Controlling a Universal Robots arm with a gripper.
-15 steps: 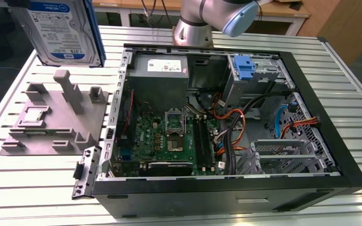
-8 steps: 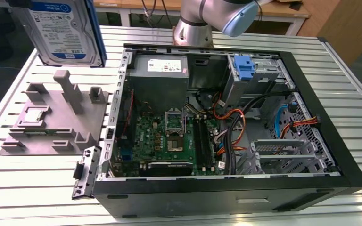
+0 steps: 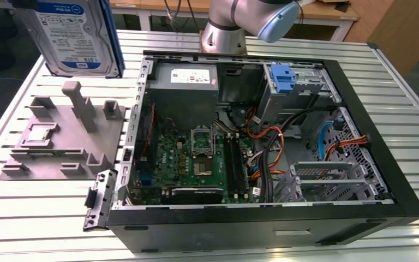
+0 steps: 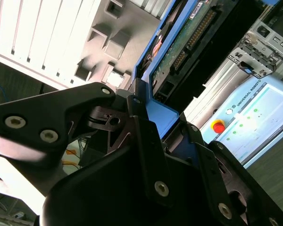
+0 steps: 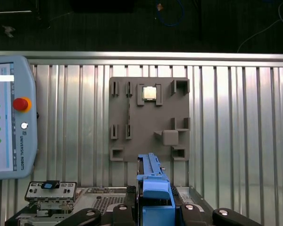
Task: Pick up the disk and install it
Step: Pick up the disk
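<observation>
The disk (image 3: 75,35), a silver-grey drive with a white-and-blue label and blue side rails, hangs in the air above the far left part of the table in the exterior view, over the grey fixture plate (image 3: 64,136). In the second wrist view my gripper (image 4: 155,122) is shut on the disk's blue rail, and the drive's green circuit-board side (image 4: 188,42) faces the camera. The first wrist view shows the disk (image 5: 153,186) edge-on between the black fingers (image 5: 131,207).
An open computer case (image 3: 406,180) lies on the slatted table to the exterior view's right, with a power-supply box (image 3: 186,79), a motherboard (image 3: 195,158) and a blue bracket (image 3: 282,79) in its drive bay. A teach pendant (image 5: 9,117) lies beside the fixture plate (image 5: 148,136).
</observation>
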